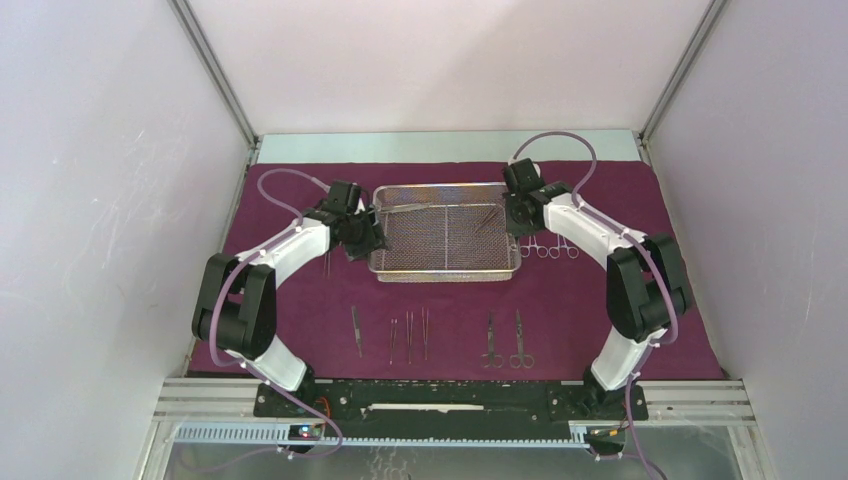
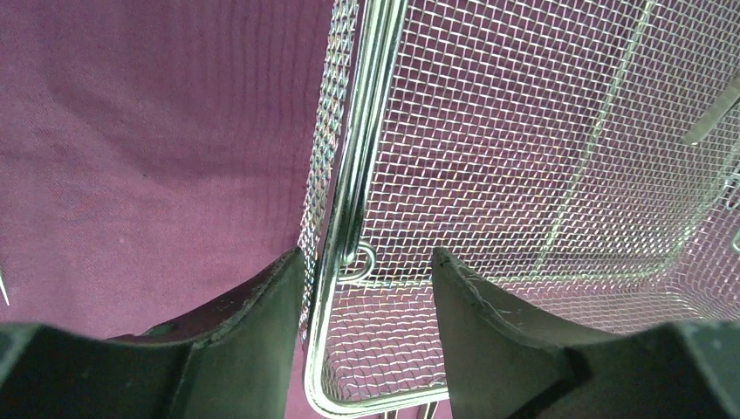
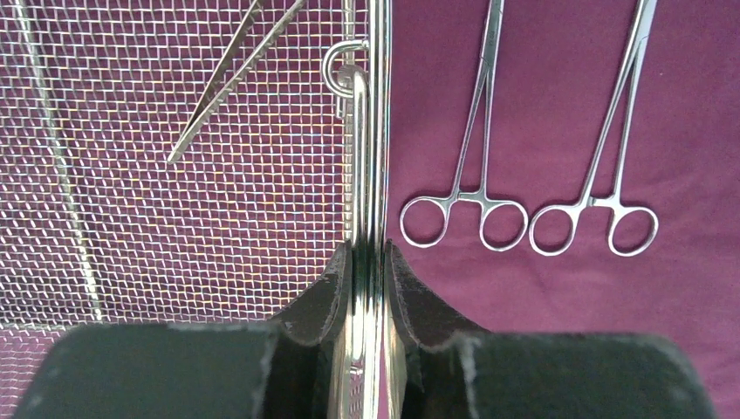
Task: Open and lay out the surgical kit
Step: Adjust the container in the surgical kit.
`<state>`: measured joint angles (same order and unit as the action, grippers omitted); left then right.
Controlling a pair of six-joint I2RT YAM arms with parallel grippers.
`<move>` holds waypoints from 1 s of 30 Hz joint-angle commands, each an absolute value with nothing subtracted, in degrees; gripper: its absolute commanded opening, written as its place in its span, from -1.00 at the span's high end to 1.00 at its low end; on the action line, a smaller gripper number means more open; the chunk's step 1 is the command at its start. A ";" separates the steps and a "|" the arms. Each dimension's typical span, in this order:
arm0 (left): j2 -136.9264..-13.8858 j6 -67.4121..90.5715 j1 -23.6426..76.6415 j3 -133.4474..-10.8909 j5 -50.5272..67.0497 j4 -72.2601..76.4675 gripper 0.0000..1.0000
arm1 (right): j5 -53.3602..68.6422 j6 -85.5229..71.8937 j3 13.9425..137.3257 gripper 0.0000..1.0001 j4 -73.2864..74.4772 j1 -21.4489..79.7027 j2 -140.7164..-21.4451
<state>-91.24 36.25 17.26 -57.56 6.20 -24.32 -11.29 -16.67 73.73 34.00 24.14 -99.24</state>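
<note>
Top view: wire-mesh tray (image 1: pixel 445 274) mid-back on maroon cloth (image 1: pixel 600 310), an arm at each end, left wrist: left gripper (image 2: pixel 365 257) part-open, straddling tray rim, right wrist: right gripper (image 3: pixel 368 249) pinching tray rim, two clamps (image 3: pixel 477 188) beside it on cloth

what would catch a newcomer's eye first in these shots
The silver wire-mesh tray sits in the middle of the maroon cloth. The right tool is clamped on its right rim, and the left tool stands open astride its left rim. A row of slim steel instruments lies along the cloth's near edge, and ring-handled clamps lie just right of the tray.
</note>
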 commanded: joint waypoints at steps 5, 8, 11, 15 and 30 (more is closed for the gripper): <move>-89.89 37.17 17.50 -57.15 7.27 -21.92 -0.25 | -8.52 -17.49 74.41 0.66 28.35 23.96 -100.96; -89.86 37.18 17.52 -57.30 7.21 -22.06 -0.34 | -8.52 -17.56 74.21 0.54 28.30 23.83 -100.82; -89.75 37.18 17.52 -57.55 7.44 -22.10 -0.44 | -8.61 -17.63 73.88 0.40 28.53 23.60 -100.43; -89.49 37.09 17.49 -57.92 7.86 -22.38 -0.60 | -8.62 -17.60 73.70 0.19 29.03 23.17 -99.62; -83.50 34.59 16.99 -59.76 6.20 -25.28 -1.00 | -12.32 -19.88 73.43 -0.58 32.12 22.77 -92.66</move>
